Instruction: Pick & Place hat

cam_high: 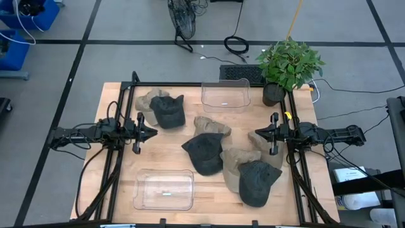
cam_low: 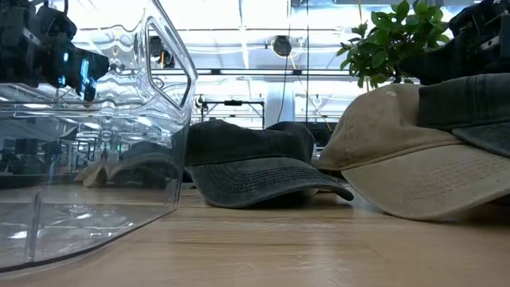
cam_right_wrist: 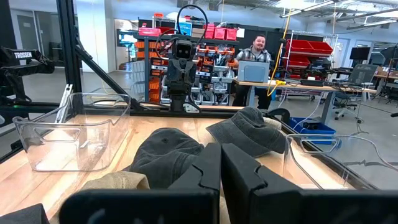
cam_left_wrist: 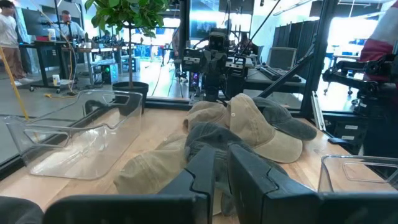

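Note:
Several hats lie on the wooden table [cam_high: 120,183], resting on their brims and crowns. A tan hat [cam_high: 150,100] and a dark hat [cam_high: 169,112] are at the far left. A tan hat [cam_high: 212,125] and a dark hat [cam_high: 204,153] overlap in the middle. A tan hat [cam_high: 235,163] lies partly under a dark hat [cam_high: 258,182] at the near right. My left gripper [cam_high: 152,132] [cam_left_wrist: 222,180] hovers level at the left edge, slightly open and holding nothing. My right gripper [cam_high: 253,135] [cam_right_wrist: 221,174] hovers at the right edge, shut and holding nothing.
A clear plastic bin [cam_high: 225,95] stands at the far edge. A second bin [cam_high: 164,189] stands at the near edge and fills the left of the low view [cam_low: 88,135]. A potted plant [cam_high: 288,63] stands at the far right corner. People stand in the room beyond.

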Robot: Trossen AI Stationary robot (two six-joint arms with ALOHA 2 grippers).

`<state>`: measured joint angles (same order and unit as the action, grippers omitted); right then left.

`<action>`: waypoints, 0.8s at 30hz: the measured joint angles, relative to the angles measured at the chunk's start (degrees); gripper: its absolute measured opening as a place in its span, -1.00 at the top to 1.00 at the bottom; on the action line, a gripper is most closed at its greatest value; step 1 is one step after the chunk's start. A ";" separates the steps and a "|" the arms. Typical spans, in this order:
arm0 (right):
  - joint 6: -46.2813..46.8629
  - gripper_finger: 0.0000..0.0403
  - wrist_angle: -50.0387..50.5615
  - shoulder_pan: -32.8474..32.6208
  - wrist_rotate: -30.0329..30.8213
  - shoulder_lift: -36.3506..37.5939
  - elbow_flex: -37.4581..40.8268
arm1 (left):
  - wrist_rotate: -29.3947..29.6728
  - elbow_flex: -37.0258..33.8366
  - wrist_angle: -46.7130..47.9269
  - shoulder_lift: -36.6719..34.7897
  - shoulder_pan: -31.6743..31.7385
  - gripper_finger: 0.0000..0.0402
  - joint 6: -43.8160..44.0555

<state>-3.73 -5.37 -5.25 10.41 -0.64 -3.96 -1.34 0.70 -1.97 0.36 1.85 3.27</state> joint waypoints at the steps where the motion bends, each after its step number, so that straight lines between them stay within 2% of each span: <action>1: 0.00 1.00 0.00 -0.01 0.01 -0.02 0.01 | 0.00 0.00 0.00 0.00 -0.02 0.77 0.00; 6: -1.23 1.00 0.00 0.01 0.09 -0.01 0.00 | 0.01 0.00 0.01 0.00 -0.01 0.77 0.00; 13: -17.00 1.00 -0.03 0.01 1.60 -0.02 0.01 | 0.01 -0.01 -0.01 -0.01 -0.01 0.77 0.00; 24: -19.83 1.00 -0.02 0.01 1.60 0.00 0.00 | 0.01 -0.01 0.01 0.00 0.00 0.77 0.00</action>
<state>-23.55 -5.39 -5.23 12.01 -0.64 -3.96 -1.32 0.69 -1.96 0.36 1.85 3.27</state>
